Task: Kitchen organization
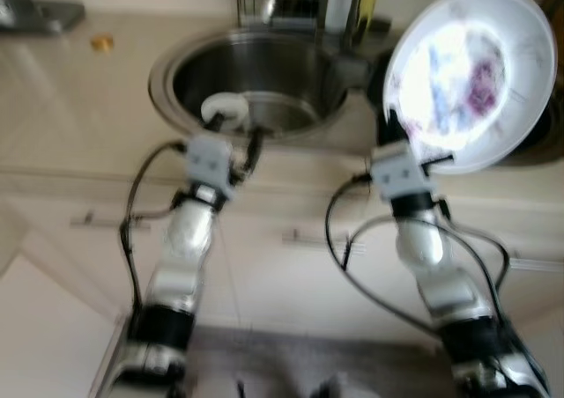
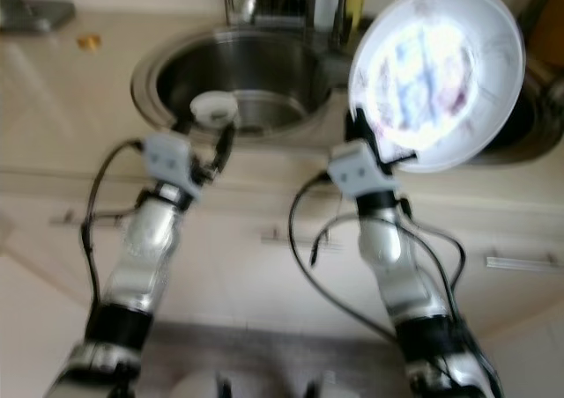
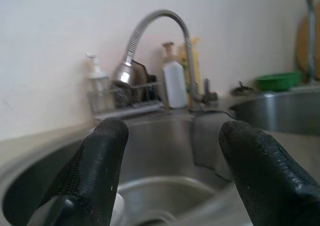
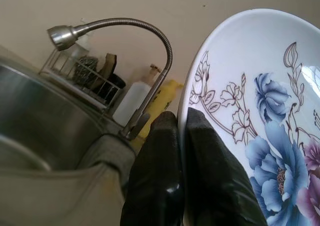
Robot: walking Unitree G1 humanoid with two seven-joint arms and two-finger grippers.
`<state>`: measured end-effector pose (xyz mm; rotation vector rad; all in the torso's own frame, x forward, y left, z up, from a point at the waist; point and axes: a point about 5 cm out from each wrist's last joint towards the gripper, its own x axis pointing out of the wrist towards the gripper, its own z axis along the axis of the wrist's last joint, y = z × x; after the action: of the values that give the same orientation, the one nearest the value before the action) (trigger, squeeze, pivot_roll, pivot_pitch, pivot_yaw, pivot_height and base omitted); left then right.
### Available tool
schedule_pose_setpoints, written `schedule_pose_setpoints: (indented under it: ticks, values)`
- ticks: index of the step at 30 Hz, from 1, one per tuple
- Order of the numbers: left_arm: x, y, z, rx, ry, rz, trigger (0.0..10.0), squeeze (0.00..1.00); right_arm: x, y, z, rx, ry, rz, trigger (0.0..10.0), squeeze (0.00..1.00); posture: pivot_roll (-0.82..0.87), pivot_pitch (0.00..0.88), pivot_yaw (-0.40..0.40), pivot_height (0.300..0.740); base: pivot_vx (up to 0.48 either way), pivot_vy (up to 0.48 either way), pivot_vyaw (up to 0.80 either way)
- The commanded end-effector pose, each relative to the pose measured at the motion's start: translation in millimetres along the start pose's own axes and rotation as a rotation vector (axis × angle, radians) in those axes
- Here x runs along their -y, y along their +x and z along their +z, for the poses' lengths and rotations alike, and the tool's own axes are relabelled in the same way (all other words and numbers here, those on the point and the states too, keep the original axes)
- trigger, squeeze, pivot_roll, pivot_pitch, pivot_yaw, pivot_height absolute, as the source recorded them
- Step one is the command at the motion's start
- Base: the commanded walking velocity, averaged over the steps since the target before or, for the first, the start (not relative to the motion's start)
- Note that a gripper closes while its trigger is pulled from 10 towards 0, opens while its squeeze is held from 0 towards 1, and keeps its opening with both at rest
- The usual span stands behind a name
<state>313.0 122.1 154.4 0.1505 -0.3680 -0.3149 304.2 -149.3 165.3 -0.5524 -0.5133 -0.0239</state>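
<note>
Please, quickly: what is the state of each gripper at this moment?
Left gripper: open, holding nothing, at the near edge of the round sink.
Right gripper: closed on the rim of the flowered plate, held up on edge.

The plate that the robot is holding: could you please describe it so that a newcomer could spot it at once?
Find the round steel sink set in the beige counter; to its right, the right gripper pinches a plate by its rim, holding it up on edge. It is white, printed with blue and purple flowers.
</note>
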Motion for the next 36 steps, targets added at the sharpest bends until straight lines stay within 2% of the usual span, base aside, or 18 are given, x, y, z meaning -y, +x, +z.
schedule_pose_setpoints:
  ticks: [1,9,11,15,22,29,32,36]
  values:
    - [-7.7,-1.4,1.0,0.001,0.016,0.016,10.0,0.0,-2.2,5.9,10.7,0.049,0.019,0.002,10.0,0.0,0.15,0.0,-0.039,0.74,0.326,0.0,0.0]
    - [-7.7,-0.9,0.9,0.0,0.017,0.018,10.0,0.0,-3.1,5.9,7.7,0.023,0.057,0.0,10.0,0.0,0.15,0.0,-0.039,0.74,0.316,0.0,0.0]
    - [-7.1,-0.6,1.8,0.006,0.012,0.018,10.0,0.0,-2.3,6.1,1.3,-0.029,0.105,-0.012,10.0,0.0,0.15,0.0,-0.039,0.74,0.0,0.0,0.0]
    - [-6.4,-0.4,2.3,0.011,0.01,0.014,10.0,0.0,-1.2,7.0,-1.5,-0.047,0.116,-0.014,10.0,0.0,0.15,0.0,-0.039,0.74,0.0,0.0,0.0]
    - [-5.7,0.2,2.1,0.012,0.011,0.009,10.0,0.0,11.2,17.1,-16.0,-0.134,0.216,0.0,10.0,0.0,0.15,0.0,-0.038,0.74,0.0,0.0,0.0]
    - [-5.6,1.0,2.1,0.013,0.012,0.008,10.0,0.0,22.1,34.5,-28.2,-0.206,0.334,0.035,10.0,0.0,0.15,0.0,-0.038,0.74,0.0,0.0,0.0]
    - [-6.2,1.5,2.7,0.015,0.015,0.01,10.0,0.0,20.9,40.7,-46.9,-0.324,0.425,0.11,10.0,0.0,0.17,0.0,-0.042,0.74,0.0,0.0,0.0]
    - [-7.5,1.9,3.1,0.015,0.017,0.015,10.0,0.0,23.0,40.9,-56.6,-0.384,0.479,0.12,10.0,0.0,0.17,0.0,-0.042,0.74,0.0,0.0,0.0]
